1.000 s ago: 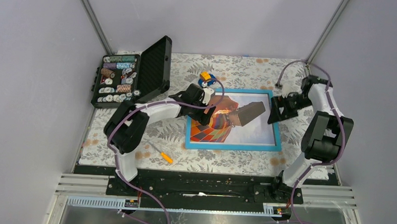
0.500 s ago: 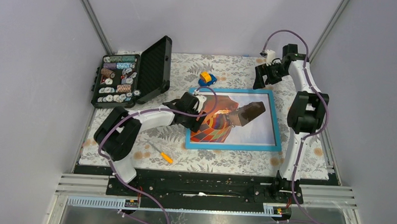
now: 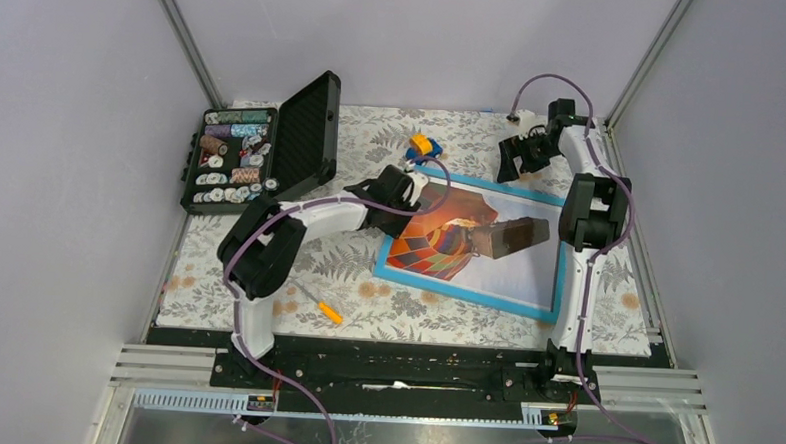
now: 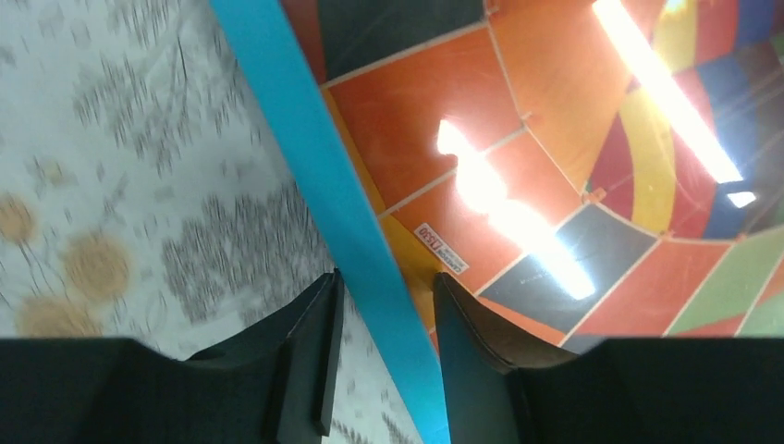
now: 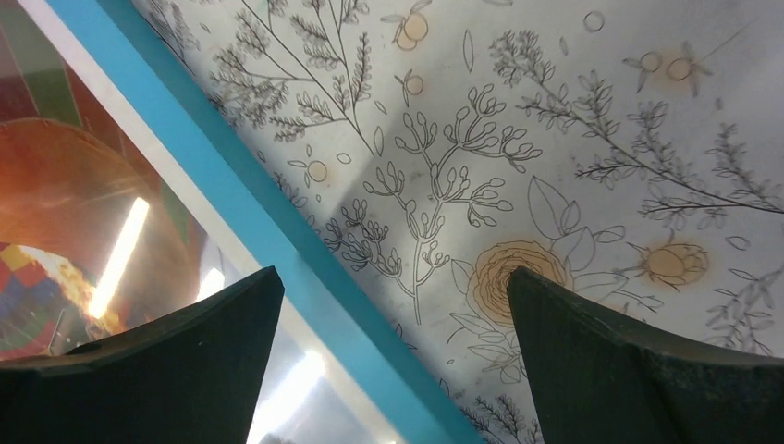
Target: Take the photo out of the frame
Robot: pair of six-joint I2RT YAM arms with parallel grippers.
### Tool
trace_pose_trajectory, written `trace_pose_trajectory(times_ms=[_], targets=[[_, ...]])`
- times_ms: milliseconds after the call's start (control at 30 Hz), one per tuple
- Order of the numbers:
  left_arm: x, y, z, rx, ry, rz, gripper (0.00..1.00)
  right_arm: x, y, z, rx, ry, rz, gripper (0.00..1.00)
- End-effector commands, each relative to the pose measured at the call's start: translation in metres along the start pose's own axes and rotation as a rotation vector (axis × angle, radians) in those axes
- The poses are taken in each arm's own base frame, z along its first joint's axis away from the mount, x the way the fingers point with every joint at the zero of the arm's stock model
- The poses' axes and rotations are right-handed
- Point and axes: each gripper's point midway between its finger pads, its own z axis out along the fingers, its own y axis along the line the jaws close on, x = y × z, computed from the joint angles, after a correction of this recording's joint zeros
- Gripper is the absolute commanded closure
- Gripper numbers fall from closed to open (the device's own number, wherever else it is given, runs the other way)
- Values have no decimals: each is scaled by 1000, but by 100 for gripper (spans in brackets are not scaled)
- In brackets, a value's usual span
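The frame, with its turquoise border, lies skewed on the floral tablecloth and holds the photo of an orange and red balloon. My left gripper sits at the frame's left edge. In the left wrist view its fingers straddle the blue border, closed in on it, and the inner finger lies over the photo. My right gripper hovers over the frame's far edge. It stands wide open, with the border and tablecloth showing between its fingers.
An open black case of poker chips stands at the back left, its lid raised. A small blue and orange toy sits just beyond the frame. An orange-handled screwdriver lies near the front left. Grey walls enclose the table.
The frame has turned clockwise, its right end swinging nearer. My left gripper narrowed around the left border. My right arm moved from the frame's right side to its far edge.
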Motion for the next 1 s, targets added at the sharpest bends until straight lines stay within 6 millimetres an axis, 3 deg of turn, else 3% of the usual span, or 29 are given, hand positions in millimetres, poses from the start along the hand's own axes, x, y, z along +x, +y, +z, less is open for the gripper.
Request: trace_pose_trajectory(times_ms=[0, 100, 200, 333, 433, 533, 600, 667, 733, 833, 967], targets=[[-4, 22, 38, -82, 44, 131, 56, 16, 1, 3, -26, 51, -53, 0], [-35, 40, 47, -117, -5, 133, 57, 39, 7, -5, -70, 95, -15, 0], [-74, 48, 41, -136, -74, 153, 53, 58, 12, -24, -98, 108, 33, 0], [-101, 36, 6, -69, -109, 223, 40, 84, 23, -51, -138, 128, 93, 4], [-86, 1, -36, 124, -58, 368, 21, 106, 36, -58, -150, 161, 106, 6], [-46, -28, -67, 197, -28, 559, 5, 124, 48, -57, -161, 182, 126, 6], [-14, -48, -75, 234, 0, 666, 1, 128, 53, -58, -168, 185, 137, 7], [23, -65, -74, 256, 70, 736, 1, 131, 56, -58, -172, 193, 151, 8], [41, -77, -70, 235, 104, 776, 1, 135, 59, -58, -175, 199, 159, 9], [57, -85, -58, 218, 139, 791, 1, 141, 65, -59, -184, 211, 175, 9], [60, -78, -41, 128, 150, 829, 1, 149, 75, -62, -197, 223, 187, 9]])
